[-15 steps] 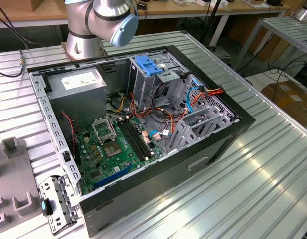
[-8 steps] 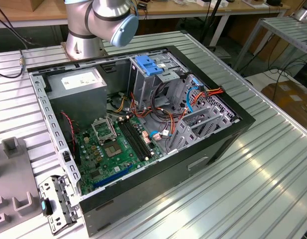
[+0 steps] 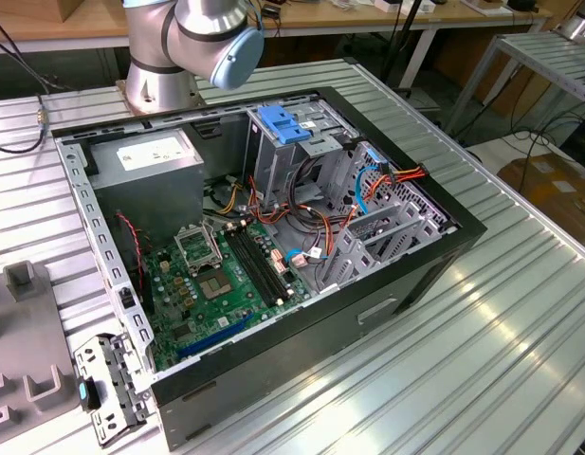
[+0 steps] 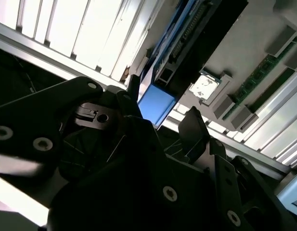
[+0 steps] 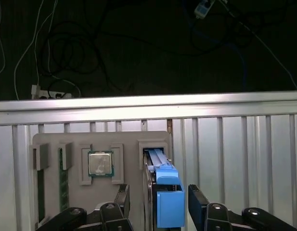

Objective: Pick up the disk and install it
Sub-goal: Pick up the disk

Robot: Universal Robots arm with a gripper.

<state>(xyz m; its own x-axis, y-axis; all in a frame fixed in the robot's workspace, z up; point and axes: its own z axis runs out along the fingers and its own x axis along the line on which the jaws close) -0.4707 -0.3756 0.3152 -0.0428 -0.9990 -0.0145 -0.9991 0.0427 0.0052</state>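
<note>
Two fingers (image 5: pixel 199 198) of your gripper (image 5: pixel 159 191) straddle the disk (image 5: pixel 168 208). Jaws are wide, nothing held. A small gap shows on each side in the first wrist view, so no contact as far as I can tell. Disk stands on edge in its slot in the grey holder tray (image 5: pixel 129 139), just beside the CPU chip (image 5: pixel 100 163); tray sits on the slatted alu table (image 5: pixel 235 154). Step in hand, I'd say: pick-up, approach part. Install not begun; the PC case (image 3: pixel 463 232) lies open in the exterior view. For the grasp you'd want fingers centred & square on the blue rails (image 5: pixel 158 158), then a straight pull so the disk doesn't bind in the slot.
</note>
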